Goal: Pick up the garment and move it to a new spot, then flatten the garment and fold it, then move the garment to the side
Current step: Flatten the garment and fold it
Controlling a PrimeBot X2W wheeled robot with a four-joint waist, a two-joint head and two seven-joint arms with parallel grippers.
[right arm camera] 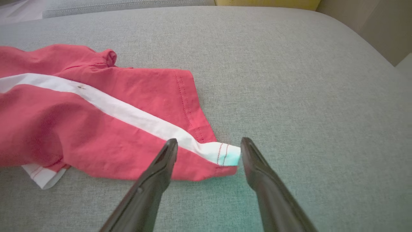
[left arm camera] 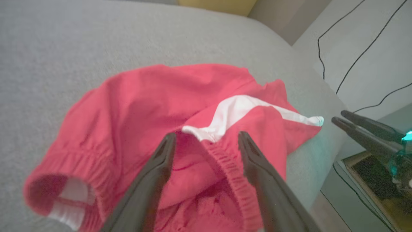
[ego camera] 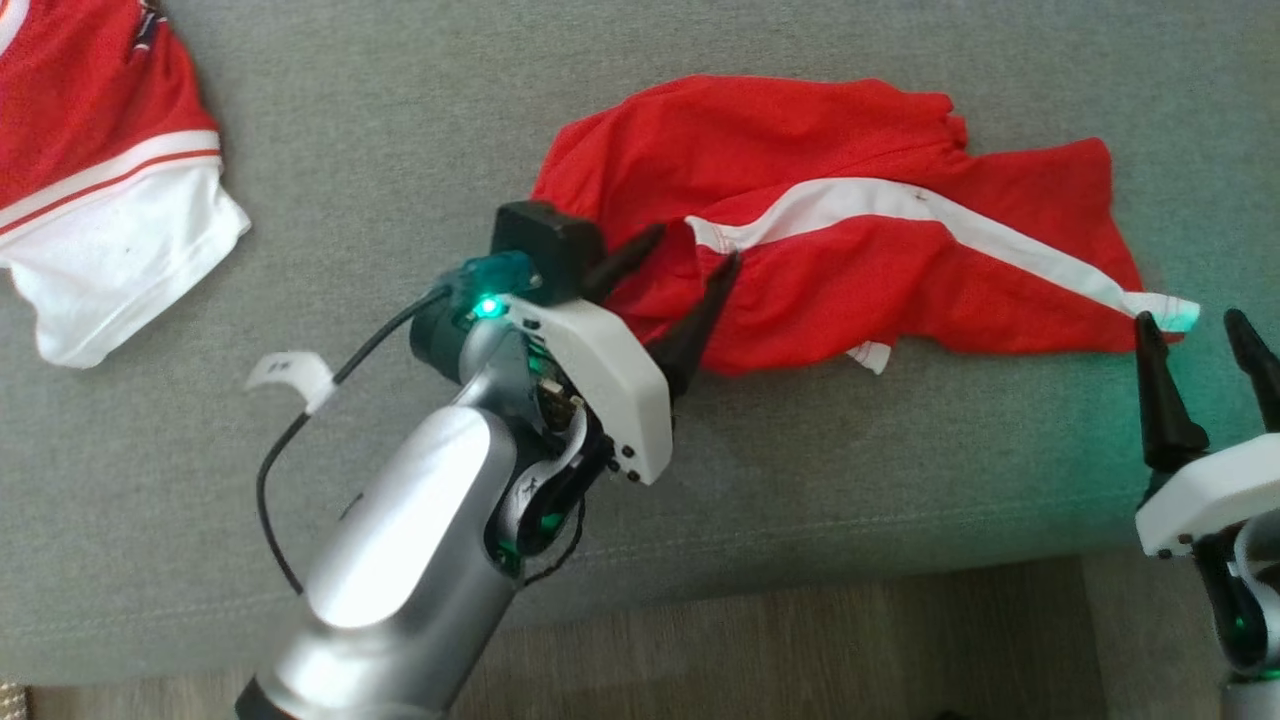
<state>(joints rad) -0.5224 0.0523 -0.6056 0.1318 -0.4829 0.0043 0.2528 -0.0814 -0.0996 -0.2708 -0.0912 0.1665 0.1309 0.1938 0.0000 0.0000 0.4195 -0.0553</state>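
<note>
Shorts (ego camera: pixel 850 230) on cushion (ego camera: pixel 400 130), jersey (ego camera: pixel 90 170) well apart to their left

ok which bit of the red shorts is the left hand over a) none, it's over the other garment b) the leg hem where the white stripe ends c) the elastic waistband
c: the open left hand has its fingers either side of the gathered elastic waistband of the red shorts; the striped leg hem lies by the right hand.

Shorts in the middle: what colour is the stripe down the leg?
White stripe on the red shorts; clearest in the right wrist view.
</note>
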